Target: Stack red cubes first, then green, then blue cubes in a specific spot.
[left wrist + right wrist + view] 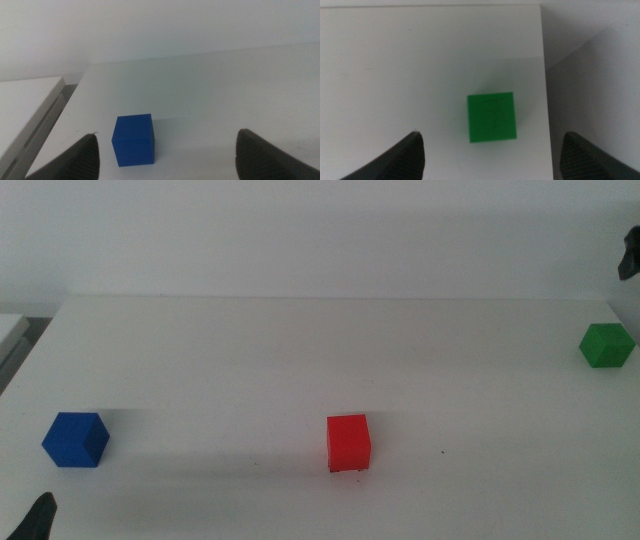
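Nearest the camera in the middle view, the left gripper [40, 518] shows only as a dark tip at the bottom edge; its wrist view shows the 2 jaws spread wide and holding nothing, with the blue cube [133, 139] on the table ahead of them and nearer one jaw than the other. In the middle view that blue cube [75, 439] sits near the table's left side.

Next comes the red cube [348, 442], roughly centre and alone. Small dark marks show at its base, so it appears to rest on the marked spot [345, 470], though the marks are too faint to be sure. If so, step 1 of 3 looks done and the green step is in hand.

Farthest off, the green cube [607, 345] lies near the right edge of the white table [300, 350]. The right gripper [490, 150] hangs over it, jaws released and wide, the green cube [491, 117] ahead of the gap and not yet between them. The next move calls for lowering until the jaws straddle the cube, closing, then carrying it well across to the red one.

The table edge just beside the green cube leaves little room on that side. Nothing lies between green and red.
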You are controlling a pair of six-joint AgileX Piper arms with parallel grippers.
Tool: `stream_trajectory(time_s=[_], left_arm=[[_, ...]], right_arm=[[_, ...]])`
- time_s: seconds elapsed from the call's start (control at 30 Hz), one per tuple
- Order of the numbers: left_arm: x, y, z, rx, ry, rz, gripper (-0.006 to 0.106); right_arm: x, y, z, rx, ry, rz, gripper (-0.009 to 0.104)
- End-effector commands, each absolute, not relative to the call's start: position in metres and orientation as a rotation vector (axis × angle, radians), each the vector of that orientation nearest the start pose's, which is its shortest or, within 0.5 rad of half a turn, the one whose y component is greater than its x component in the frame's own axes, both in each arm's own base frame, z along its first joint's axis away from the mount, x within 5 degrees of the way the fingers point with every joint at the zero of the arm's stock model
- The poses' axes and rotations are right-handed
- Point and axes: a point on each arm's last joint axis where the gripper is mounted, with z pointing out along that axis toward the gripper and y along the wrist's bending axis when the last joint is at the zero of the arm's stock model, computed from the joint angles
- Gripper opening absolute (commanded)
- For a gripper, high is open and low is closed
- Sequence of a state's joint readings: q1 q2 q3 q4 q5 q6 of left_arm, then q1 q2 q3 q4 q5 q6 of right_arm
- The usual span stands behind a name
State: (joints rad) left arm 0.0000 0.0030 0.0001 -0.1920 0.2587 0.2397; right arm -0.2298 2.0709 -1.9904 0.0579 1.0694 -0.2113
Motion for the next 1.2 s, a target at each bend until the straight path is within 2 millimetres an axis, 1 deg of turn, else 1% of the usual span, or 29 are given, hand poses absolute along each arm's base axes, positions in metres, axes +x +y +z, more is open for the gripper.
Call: stream_trajectory(time_s=[0.0,0.1,0.37,0.53,0.83,1.07,1.17], left_arm=[[0.055,-0.004,0.192,0.077,1.721,-0.003,0.092],[0.055,-0.004,0.192,0.077,1.721,-0.003,0.092],[0.055,-0.004,0.192,0.077,1.721,-0.003,0.092],[0.055,-0.004,0.192,0.077,1.721,-0.003,0.092],[0.055,-0.004,0.192,0.077,1.721,-0.003,0.092],[0.055,-0.004,0.192,0.077,1.721,-0.003,0.092],[0.055,-0.004,0.192,0.077,1.721,-0.003,0.092]], right_arm=[[0.460,-0.106,0.288,0.012,2.615,-0.072,0.080],[0.468,-0.108,0.270,-0.060,2.633,-0.087,0.080],[0.482,-0.114,0.239,-0.077,2.641,-0.127,0.080],[0.485,-0.114,0.225,-0.071,2.667,-0.104,0.080],[0.487,-0.113,0.209,-0.061,2.708,-0.070,0.080],[0.490,-0.113,0.190,-0.058,2.746,-0.052,0.080],[0.492,-0.114,0.185,-0.056,2.740,-0.052,0.080]])
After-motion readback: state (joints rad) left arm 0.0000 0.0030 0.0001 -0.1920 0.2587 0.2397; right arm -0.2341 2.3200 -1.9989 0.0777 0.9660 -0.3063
